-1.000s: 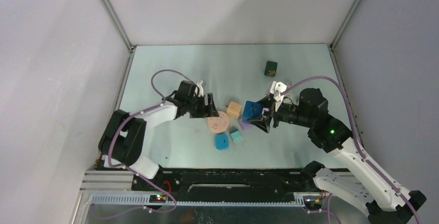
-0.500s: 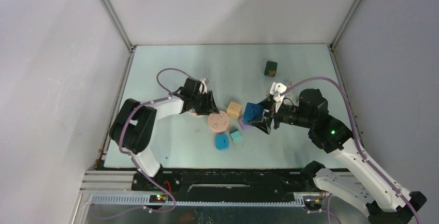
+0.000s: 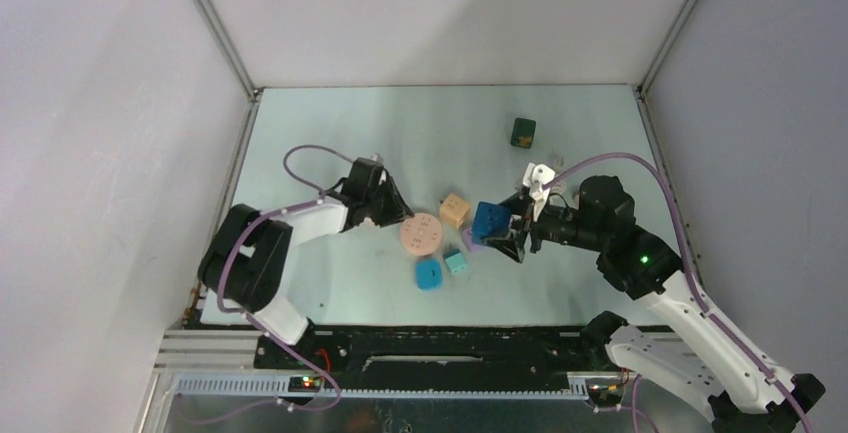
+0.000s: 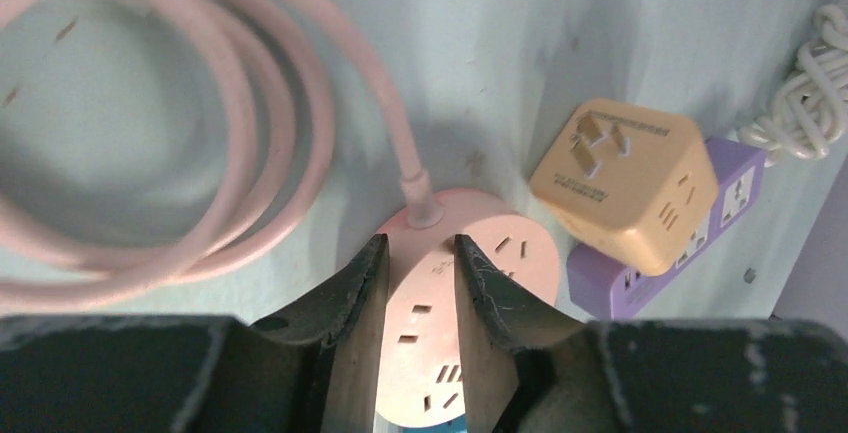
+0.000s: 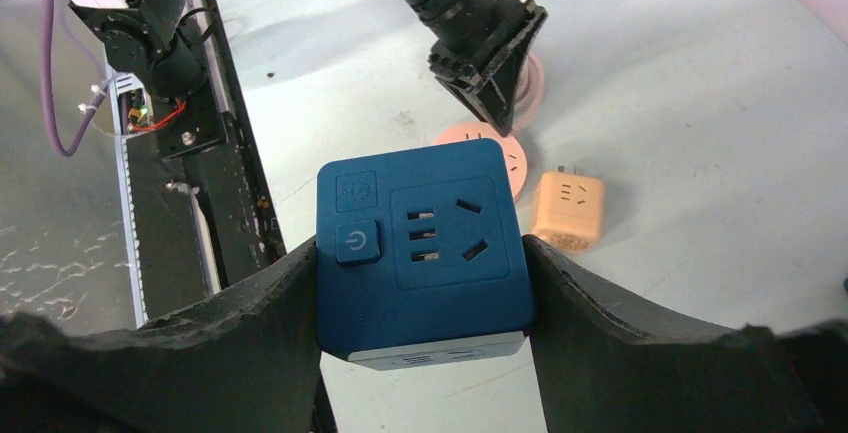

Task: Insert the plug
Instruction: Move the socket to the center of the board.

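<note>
My right gripper (image 5: 420,249) is shut on a blue cube socket (image 5: 420,223), which it holds above the table with the socket face towards the camera; from above the cube (image 3: 489,218) sits right of the middle. A round pink socket disc (image 4: 505,253) lies flat, and its pink cable (image 4: 300,103) coils away. My left gripper (image 4: 418,243) hovers over the disc near the cable's root. Its fingers are a narrow gap apart, with mostly the disc showing between them. A yellow cube adapter (image 4: 625,178) with plug prongs on its face leans on a purple strip (image 4: 735,178).
Two teal pieces (image 3: 428,273) (image 3: 456,261) lie just below the pink disc (image 3: 421,234). A dark green cube (image 3: 522,132) stands at the back right. A white coiled cord (image 4: 805,93) lies near the purple strip. Metal frame rails border the table.
My left gripper's jaws have narrowed from wide apart to a small gap, and the arm has shifted over the pink disc's cable end. The right gripper keeps its hold on the blue cube.
</note>
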`<action>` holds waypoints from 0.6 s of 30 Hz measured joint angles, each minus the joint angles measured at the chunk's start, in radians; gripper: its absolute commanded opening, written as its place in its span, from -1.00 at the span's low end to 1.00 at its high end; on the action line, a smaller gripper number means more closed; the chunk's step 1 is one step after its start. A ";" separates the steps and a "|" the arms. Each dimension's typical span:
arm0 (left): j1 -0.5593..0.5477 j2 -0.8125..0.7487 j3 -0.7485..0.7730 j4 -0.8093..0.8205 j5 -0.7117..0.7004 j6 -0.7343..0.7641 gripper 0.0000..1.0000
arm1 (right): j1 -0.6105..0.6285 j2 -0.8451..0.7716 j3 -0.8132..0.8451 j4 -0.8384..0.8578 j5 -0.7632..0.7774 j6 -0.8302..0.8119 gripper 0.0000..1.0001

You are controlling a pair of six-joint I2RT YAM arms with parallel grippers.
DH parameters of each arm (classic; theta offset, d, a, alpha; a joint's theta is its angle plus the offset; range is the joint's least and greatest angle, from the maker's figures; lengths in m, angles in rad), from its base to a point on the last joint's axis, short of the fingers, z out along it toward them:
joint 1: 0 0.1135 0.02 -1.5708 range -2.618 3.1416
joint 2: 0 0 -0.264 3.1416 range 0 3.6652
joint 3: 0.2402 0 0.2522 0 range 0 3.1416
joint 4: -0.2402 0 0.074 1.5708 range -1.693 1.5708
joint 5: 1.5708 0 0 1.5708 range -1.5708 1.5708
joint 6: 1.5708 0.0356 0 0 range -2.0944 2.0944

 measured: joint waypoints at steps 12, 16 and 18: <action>-0.159 -0.229 -0.202 0.028 -0.102 -0.291 -0.07 | 0.000 -0.004 -0.024 0.018 -0.001 0.003 -1.00; -0.175 -0.232 -0.232 0.070 -0.106 -0.388 0.04 | 0.000 -0.002 -0.024 0.032 -0.004 0.005 -1.00; -0.176 -0.241 -0.232 0.074 -0.115 -0.396 0.12 | -0.001 -0.001 -0.024 0.039 -0.009 0.006 -1.00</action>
